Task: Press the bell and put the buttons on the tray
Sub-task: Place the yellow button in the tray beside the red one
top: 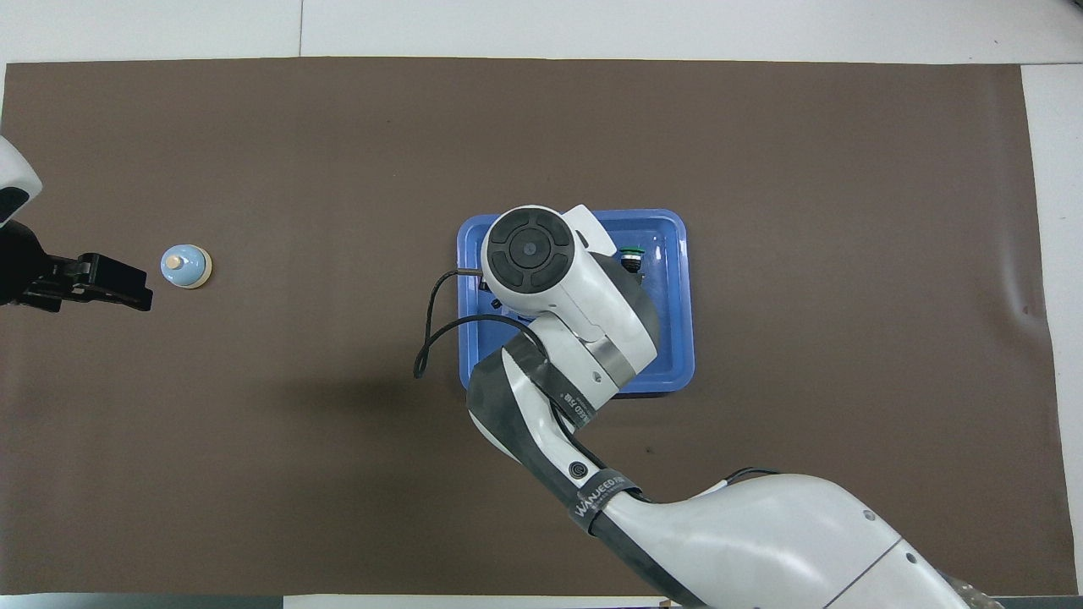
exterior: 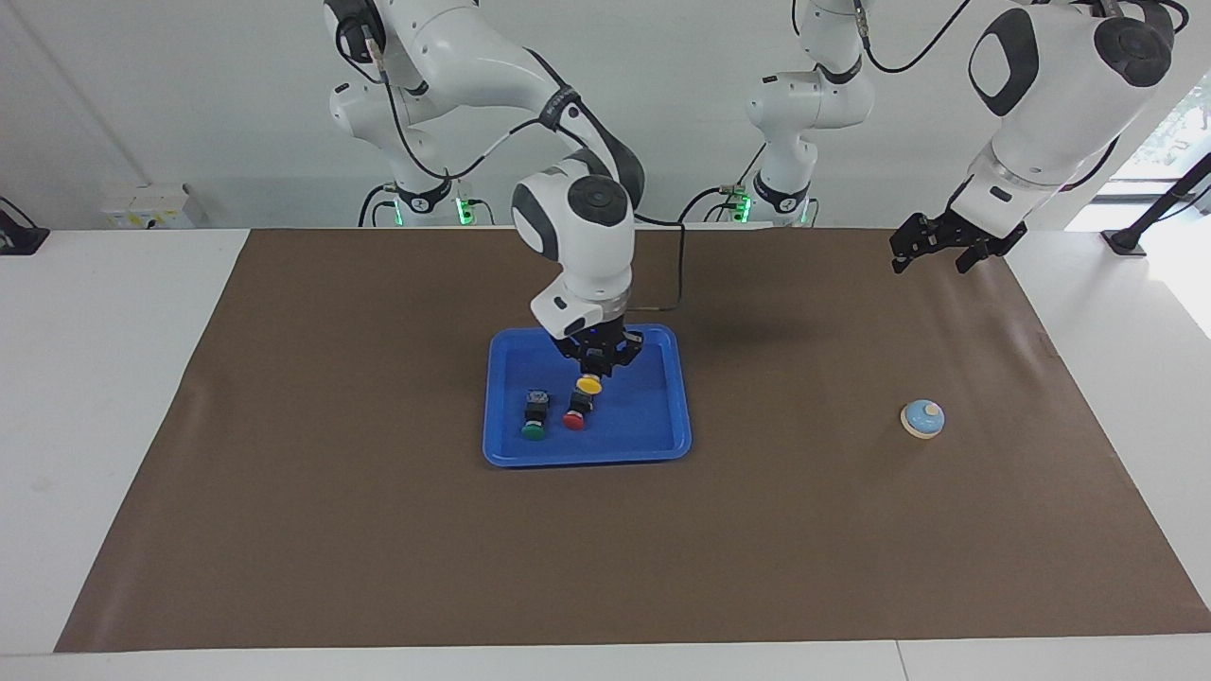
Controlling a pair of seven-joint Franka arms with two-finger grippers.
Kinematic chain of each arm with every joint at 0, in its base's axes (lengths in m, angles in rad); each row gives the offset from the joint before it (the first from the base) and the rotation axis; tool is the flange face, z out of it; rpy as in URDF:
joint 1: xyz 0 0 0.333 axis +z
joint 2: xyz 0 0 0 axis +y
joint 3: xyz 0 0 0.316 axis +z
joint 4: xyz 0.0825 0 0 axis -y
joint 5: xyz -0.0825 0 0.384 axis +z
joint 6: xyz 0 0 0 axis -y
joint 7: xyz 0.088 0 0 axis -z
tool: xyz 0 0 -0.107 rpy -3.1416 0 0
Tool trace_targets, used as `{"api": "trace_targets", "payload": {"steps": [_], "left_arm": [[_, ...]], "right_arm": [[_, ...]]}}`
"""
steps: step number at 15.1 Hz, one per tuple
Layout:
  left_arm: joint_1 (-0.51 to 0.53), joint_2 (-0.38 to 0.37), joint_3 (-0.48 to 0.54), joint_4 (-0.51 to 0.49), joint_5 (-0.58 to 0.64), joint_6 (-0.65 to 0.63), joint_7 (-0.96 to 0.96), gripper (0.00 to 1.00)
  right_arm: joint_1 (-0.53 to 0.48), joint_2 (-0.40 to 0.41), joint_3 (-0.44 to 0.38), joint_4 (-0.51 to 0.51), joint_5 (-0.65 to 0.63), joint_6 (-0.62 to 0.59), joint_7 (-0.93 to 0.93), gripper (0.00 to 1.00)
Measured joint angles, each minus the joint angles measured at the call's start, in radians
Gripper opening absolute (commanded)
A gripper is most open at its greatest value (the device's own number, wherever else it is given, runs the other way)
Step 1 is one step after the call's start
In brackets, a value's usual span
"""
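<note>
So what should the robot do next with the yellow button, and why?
Probably open the right gripper and let go. It holds the yellow button low over the tray, right beside the red button and green button lying there. The left gripper waits in the air, not over the bell.

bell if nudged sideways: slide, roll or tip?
The bell probably slides rather than rolls: it sits on a flat rim wider than its knob. Its low dome makes tipping unlikely. It looks small and light, so the brown mat may hold it only weakly.
</note>
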Motion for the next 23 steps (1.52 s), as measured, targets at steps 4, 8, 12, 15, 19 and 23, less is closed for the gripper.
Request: {"api": "trace_targets", "payload": {"steps": [4, 8, 12, 15, 19, 23], "left_arm": [[0.0, 0.0, 0.0, 0.0, 0.0, 0.0, 0.0, 1.0], [0.0, 0.0, 0.0, 0.0, 0.0, 0.0, 0.0, 1.0], [0.0, 0.0, 0.0, 0.0, 0.0, 0.0, 0.0, 1.0], [0.0, 0.0, 0.0, 0.0, 0.0, 0.0, 0.0, 1.0], [0.0, 0.0, 0.0, 0.0, 0.0, 0.0, 0.0, 1.0], [0.0, 0.0, 0.0, 0.0, 0.0, 0.0, 0.0, 1.0]], "right_arm": [[0.009, 0.046, -0.002, 0.002, -0.011, 0.042, 0.0, 0.0], [0.01, 0.049, -0.002, 0.001, -0.011, 0.05, 0.034, 0.58], [0.009, 0.047, -0.005, 0.003, -0.011, 0.044, 0.071, 1.0], [-0.025, 0.013, -0.012, 0.02, 0.031, -0.009, 0.085, 1.0], [-0.16, -0.1, -0.013, 0.034, 0.121, -0.17, -0.039, 1.0], [-0.33, -0.216, -0.015, 0.034, 0.15, -0.359, -0.354, 1.0]]}}
